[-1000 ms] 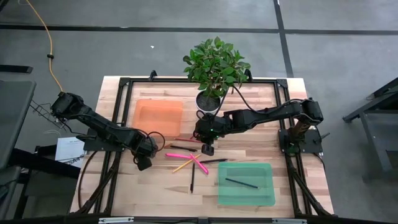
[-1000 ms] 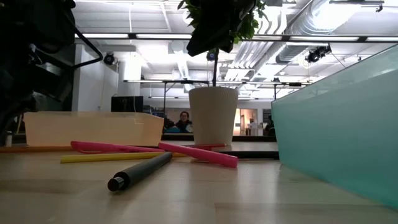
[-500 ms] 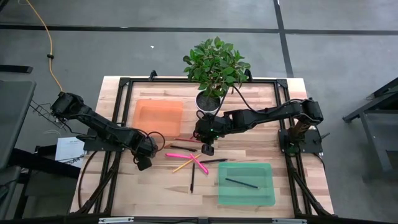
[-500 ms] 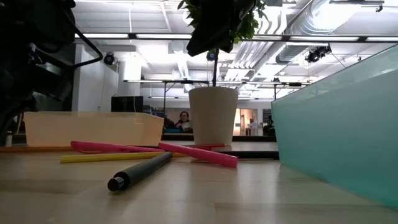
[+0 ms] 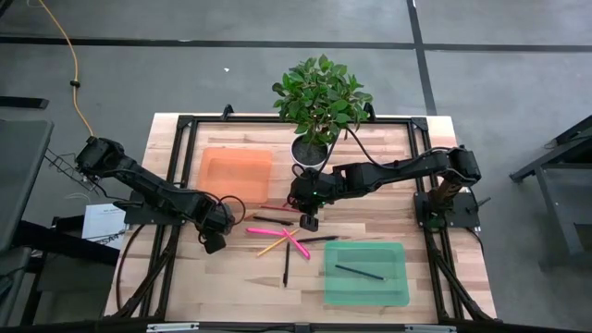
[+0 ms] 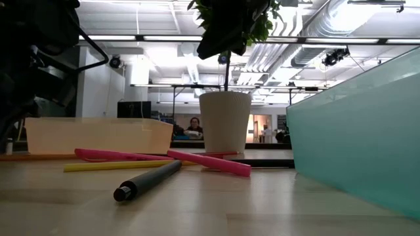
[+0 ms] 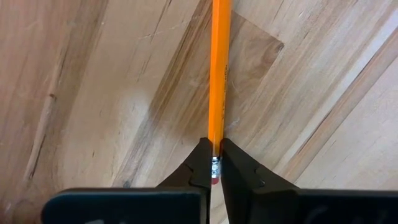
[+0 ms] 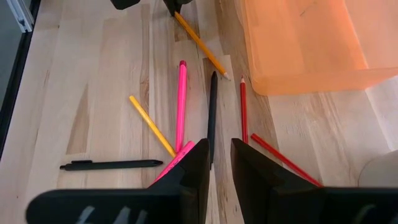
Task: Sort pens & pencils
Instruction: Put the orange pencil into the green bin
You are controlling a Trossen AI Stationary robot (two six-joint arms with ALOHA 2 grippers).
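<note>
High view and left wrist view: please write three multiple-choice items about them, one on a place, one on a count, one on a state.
1. Where does the lone dark stick away from the pile lie?
A. in the orange tray
B. in the green tray
C. in the plant pot

2. How many pink pens lie on the table?
A. none
B. five
C. two

3. What is the left pincer doing?
A. shut on the orange pencil
B. wide open, holding nothing
C. shut on a pink pen

Answers:
1 B, as the high view shows the dark stick inside the green tray.
2 C, as two pink pens show in the pile at the table's middle.
3 A, as the left wrist view shows both fingers pressed on the orange pencil's eraser end.
</note>
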